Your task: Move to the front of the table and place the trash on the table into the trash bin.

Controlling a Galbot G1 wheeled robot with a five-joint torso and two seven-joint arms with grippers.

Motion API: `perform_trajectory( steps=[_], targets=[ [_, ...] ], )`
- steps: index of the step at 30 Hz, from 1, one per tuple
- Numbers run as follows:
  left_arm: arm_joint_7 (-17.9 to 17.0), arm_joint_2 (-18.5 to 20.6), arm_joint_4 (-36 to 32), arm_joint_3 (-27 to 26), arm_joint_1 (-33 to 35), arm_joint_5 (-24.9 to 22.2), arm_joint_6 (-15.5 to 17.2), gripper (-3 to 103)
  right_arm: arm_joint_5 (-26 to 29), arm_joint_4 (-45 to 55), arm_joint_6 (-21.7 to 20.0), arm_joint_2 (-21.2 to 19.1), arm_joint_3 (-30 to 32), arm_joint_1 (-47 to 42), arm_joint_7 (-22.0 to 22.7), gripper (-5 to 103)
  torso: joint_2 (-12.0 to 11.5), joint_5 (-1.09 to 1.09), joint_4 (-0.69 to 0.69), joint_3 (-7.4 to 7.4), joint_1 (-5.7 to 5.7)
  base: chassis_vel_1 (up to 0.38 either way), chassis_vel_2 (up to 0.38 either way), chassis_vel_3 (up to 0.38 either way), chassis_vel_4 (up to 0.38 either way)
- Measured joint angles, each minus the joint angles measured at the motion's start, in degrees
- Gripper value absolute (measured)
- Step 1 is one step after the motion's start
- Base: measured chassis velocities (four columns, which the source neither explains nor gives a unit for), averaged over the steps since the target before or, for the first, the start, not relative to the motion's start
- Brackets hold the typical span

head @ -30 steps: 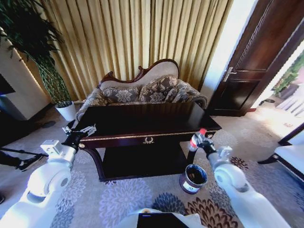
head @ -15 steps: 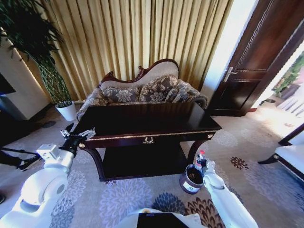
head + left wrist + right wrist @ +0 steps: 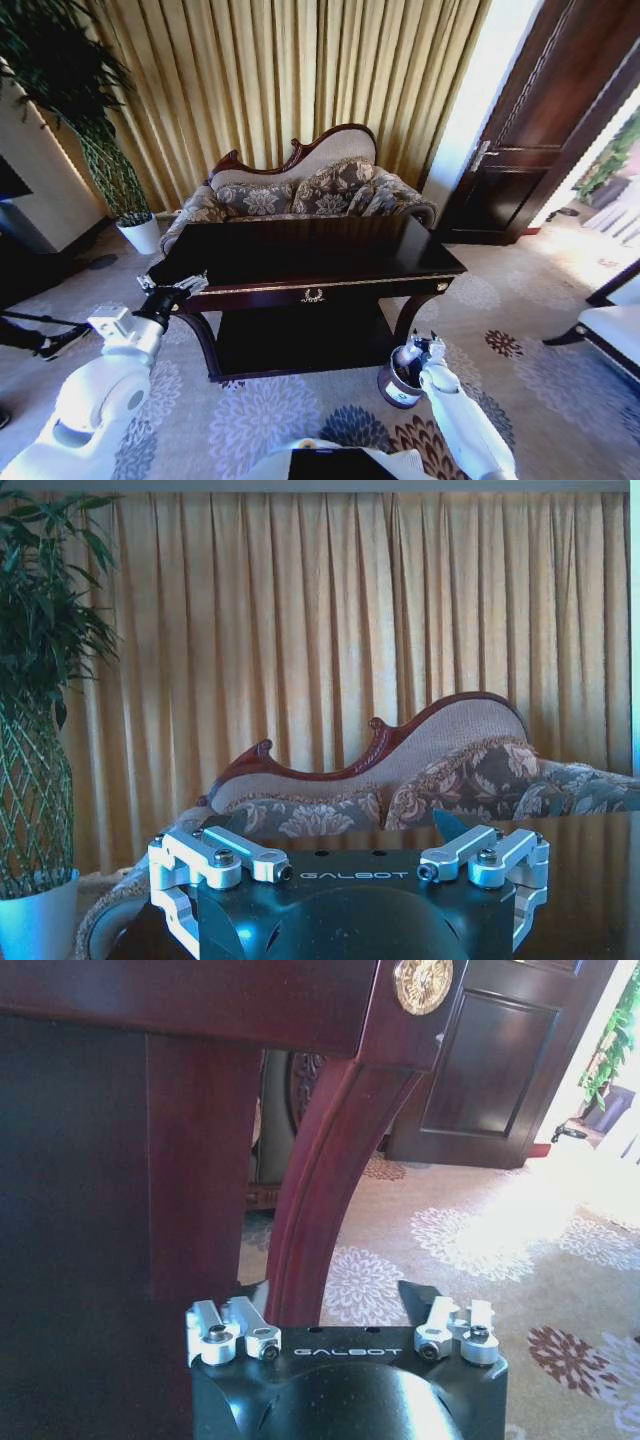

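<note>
Right gripper (image 3: 412, 350) hangs low over the trash bin (image 3: 403, 381) by the table's (image 3: 300, 262) right front leg, jaws apart and empty. Tabletop looks bare, so the job seems nearly done. Left gripper (image 3: 172, 290) hovers at the table's near left corner, fingers spread, holding nothing.

You are seeing the dark glossy tabletop (image 3: 300, 250) standing on the patterned carpet (image 3: 250, 415), the trash bin (image 3: 403, 377) sitting beside its leg.

A formal living room: carved sofa (image 3: 300, 190), gold curtains (image 3: 280, 80), floral carpet (image 3: 250, 415).
</note>
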Motion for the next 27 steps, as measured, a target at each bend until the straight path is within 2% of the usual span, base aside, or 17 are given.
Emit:
perform_trajectory(
  steps=[1, 2, 4, 7, 8, 15, 27],
  targets=[
    [0.12, 0.18, 0.07, -0.17, 0.0, 0.0, -0.21, 100, 0.01, 0.53, -0.08, -0.06, 0.02, -0.26, 0.03, 79, 0.0, 0.0, 0.0, 0.0, 0.0, 0.0, 0.0, 0.0, 0.0],
    [0.12, 0.18, 0.07, -0.17, 0.0, 0.0, -0.21, 100, 0.01, 0.53, -0.08, -0.06, 0.02, -0.26, 0.03, 79, 0.0, 0.0, 0.0, 0.0, 0.0, 0.0, 0.0, 0.0, 0.0],
    [0.26, 0.55, 0.1, -0.84, 0.09, -0.09, -0.5, 100, 0.09, 1.81, -0.37, -0.36, 0.1, -0.64, 0.08, 89, 0.0, 0.0, 0.0, 0.0, 0.0, 0.0, 0.0, 0.0, 0.0],
    [0.43, 0.79, 0.1, -1.32, 0.31, -0.19, -0.7, 100, 0.21, 2.6, -0.64, -0.45, 0.21, -0.87, 0.11, 94, 0.0, 0.0, 0.0, 0.0, 0.0, 0.0, 0.0, 0.0, 0.0],
    [0.64, 0.9, 0.12, -1.67, 0.47, -0.25, -0.8, 100, 0.27, 3.09, -0.92, -0.45, 0.25, -1.06, 0.12, 99, 0.0, 0.0, 0.0, 0.0, 0.0, 0.0, 0.0, 0.0, 0.0],
    [2.35, 1.16, 0.47, -3.63, 2.18, -0.45, -1.92, 100, 0.35, 4.84, -1.93, 0.21, 0.5, -2.1, 0.14, 100, 0.0, 0.0, 0.0, 0.0, 0.0, 0.0, 0.0, 0.0, 0.0],
    [3.28, 1.49, 0.96, -4.92, 2.86, -1.65, -2.56, 100, 0.55, 6.89, -3.33, 0.38, 0.69, -2.69, 0.23, 100, 0.0, 0.0, 0.0, 0.0, 0.0, 0.0, 0.0, 0.0, 0.0]
  ],
)
